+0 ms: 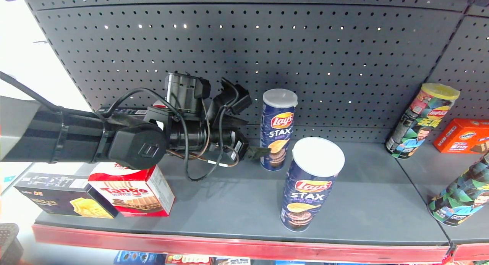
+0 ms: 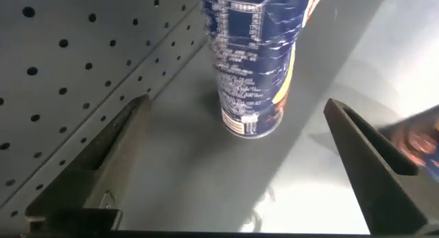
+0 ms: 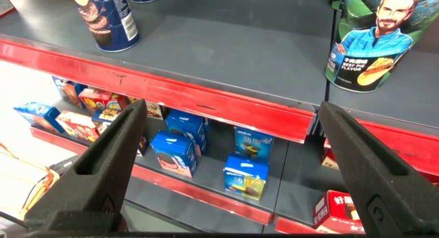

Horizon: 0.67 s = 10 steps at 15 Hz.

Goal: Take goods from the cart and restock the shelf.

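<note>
While upright, chip can [image 1: 278, 129] lidded.

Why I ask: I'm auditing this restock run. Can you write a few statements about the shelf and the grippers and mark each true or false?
1. Two chip cans stand upright on the shelf: the rear blue can and the front blue can. True.
2. The left gripper is shut on the rear blue can. False: it is open, with clear gaps between its fingers and the can.
3. A red box lies next to a black box at the shelf's left end. True.
4. The right gripper holds a green can. False: it is open and empty; the green can stands on the shelf.
</note>
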Motion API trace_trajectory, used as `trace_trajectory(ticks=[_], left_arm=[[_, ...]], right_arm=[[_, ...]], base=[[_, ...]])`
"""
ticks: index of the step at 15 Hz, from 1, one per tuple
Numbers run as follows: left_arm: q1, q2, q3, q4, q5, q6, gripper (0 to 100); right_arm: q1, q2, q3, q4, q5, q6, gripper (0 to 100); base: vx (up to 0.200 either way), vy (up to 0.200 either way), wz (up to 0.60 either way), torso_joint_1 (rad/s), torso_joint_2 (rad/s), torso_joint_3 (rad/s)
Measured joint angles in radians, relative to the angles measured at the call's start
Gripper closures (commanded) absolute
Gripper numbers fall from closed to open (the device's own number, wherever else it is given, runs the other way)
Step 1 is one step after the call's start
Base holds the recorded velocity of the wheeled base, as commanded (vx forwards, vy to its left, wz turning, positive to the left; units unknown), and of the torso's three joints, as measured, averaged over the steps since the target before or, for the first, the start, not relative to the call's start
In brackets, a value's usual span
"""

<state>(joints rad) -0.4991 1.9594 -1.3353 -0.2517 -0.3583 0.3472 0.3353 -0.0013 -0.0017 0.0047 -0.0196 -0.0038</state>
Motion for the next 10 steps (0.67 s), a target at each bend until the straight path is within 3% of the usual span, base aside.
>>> trace_trajectory(ticks=[4, 10], left_arm=[[0.006, 0.039, -0.055, -0.001, 0.030, 0.001, 0], [0.011, 0.064, -0.067, -0.003, 0.044, -0.001, 0]], right_arm=[[0.000, 0.000, 0.000, 0.000, 0.000, 0.000, 0], [0.000, 0.000, 0.000, 0.000, 0.000, 0.000, 0]], base=[[0.000, 0.000, 0.00, 0.000, 0.00, 0.000], [0.000, 0.000, 0.00, 0.000, 0.00, 0.000]])
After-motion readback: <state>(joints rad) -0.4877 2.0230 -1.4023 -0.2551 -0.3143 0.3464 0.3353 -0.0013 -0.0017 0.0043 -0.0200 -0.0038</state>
